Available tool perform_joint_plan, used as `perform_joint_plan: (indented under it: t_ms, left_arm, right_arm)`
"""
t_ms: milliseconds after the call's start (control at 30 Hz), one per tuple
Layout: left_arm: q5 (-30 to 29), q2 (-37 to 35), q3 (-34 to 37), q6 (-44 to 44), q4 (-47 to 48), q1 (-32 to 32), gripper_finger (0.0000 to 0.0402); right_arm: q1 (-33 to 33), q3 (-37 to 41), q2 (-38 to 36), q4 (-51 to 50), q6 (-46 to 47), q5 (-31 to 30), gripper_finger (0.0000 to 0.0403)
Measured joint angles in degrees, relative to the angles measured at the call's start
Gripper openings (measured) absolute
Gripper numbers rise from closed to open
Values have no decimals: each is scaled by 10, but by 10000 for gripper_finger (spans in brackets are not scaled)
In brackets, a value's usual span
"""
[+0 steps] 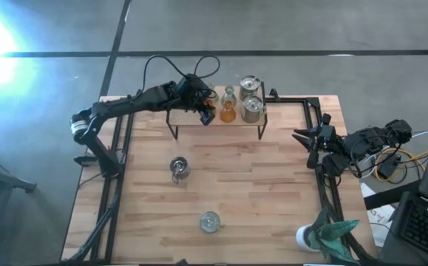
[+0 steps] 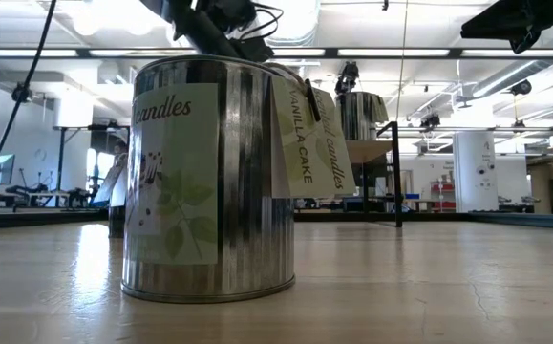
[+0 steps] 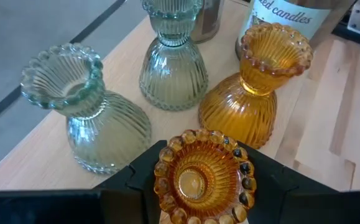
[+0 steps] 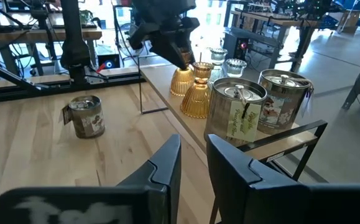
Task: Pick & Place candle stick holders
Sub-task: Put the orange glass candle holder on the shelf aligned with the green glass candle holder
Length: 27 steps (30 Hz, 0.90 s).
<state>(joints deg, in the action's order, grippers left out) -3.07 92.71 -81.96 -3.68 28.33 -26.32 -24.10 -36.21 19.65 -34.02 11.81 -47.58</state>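
A raised wooden shelf [image 1: 199, 122] stands at the table's far middle. On it stand two pale green glass holders [image 3: 83, 106] [image 3: 173, 59], an amber holder [image 3: 257, 84] and two silvery candle jars [image 1: 249, 85] [image 1: 252, 109]. My left gripper [image 1: 205, 112] is over the shelf's left part, shut on a second amber holder [image 3: 203, 177]. Two more jars stand on the table [image 1: 178, 168] [image 1: 211, 221]; the nearer one fills the low view [image 2: 209, 177]. My right gripper [image 4: 192, 168] is open and empty at the table's right edge [image 1: 313, 140]. My left gripper pinches the amber holder between its two fingers [image 3: 139, 177], one on each side below the beaded rim [image 3: 167, 155]. The fingers come from above at a slant, about halfway between straight down and level. The holder stands upright, mouth up. Its base [image 4: 181, 92] is at shelf height; whether it rests there I cannot tell.
A white pot with a teal plant [image 1: 321, 235] stands at the near right corner. Black frame rails run along the table's left and right edges [image 1: 114, 185]. The shelf's thin black legs [image 1: 171, 129] stand on the table. Bare wood lies between the shelf and the two loose jars.
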Motion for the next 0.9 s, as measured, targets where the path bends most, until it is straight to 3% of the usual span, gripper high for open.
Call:
perform_joint_plan:
  t_ms: [900]
  left_arm:
    - [53,2,4,-8,-6,-6,180]
  right_arm:
    - [0,0,0,0,0,0,90]
